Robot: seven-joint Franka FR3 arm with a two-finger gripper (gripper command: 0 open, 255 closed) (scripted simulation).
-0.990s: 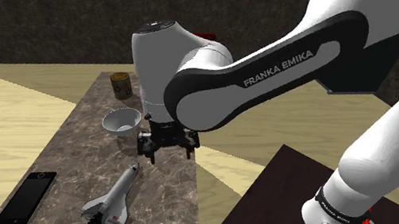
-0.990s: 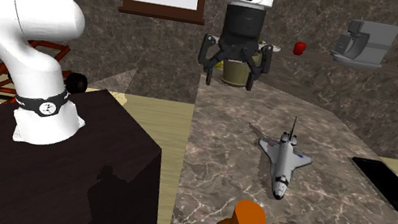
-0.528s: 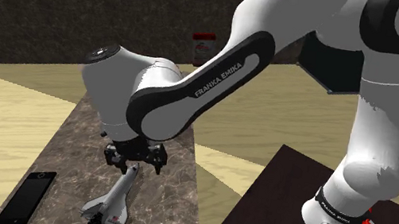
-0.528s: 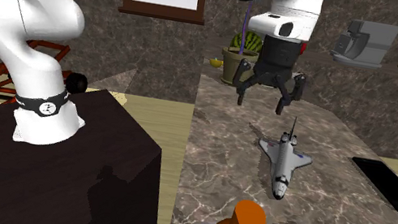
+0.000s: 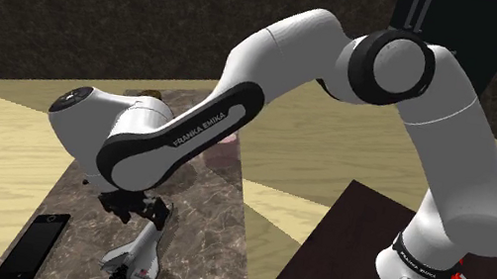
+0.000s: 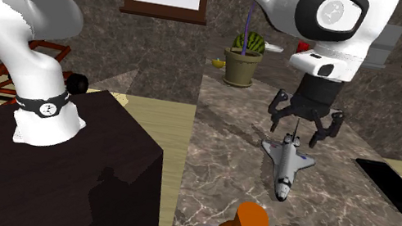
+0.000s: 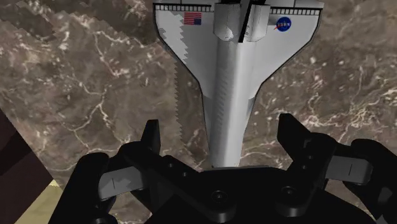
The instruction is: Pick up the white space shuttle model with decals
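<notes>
Marbled brown surface (image 5: pixel 196 246), dark walls behind, my stand (image 5: pixel 339 266) at 4 o'clock in the shoulder view. White shuttle model (image 5: pixel 142 258) lies flat on the surface at 7 o'clock in that view. A dark phone (image 5: pixel 32 245) sits at its 9 o'clock, well apart.

Change over the last second: I swung from the stand side of the surface down toward the shuttle and dropped. A second ago the end effector (image 5: pixel 138 216) was well short of the model; now it hangs right over the slim end. Approach looks basically done, and what's left is the final descent and the squeeze.

End effector (image 7: pixel 221 127) state: jaws spread wide, holding nothing. In the wrist view the narrow fuselage of the shuttle (image 7: pixel 229 83) runs between the fingers (image 7: pixel 151 130), with a gap on both sides and no contact. Wings with the flag and round decals lie beyond the fingertips. Lined up along the body, so I'd judge closing lands across the fuselage. Can't tell exact height above it; in the second exterior view the end effector (image 6: pixel 300 135) reads as still off the surface.
</notes>
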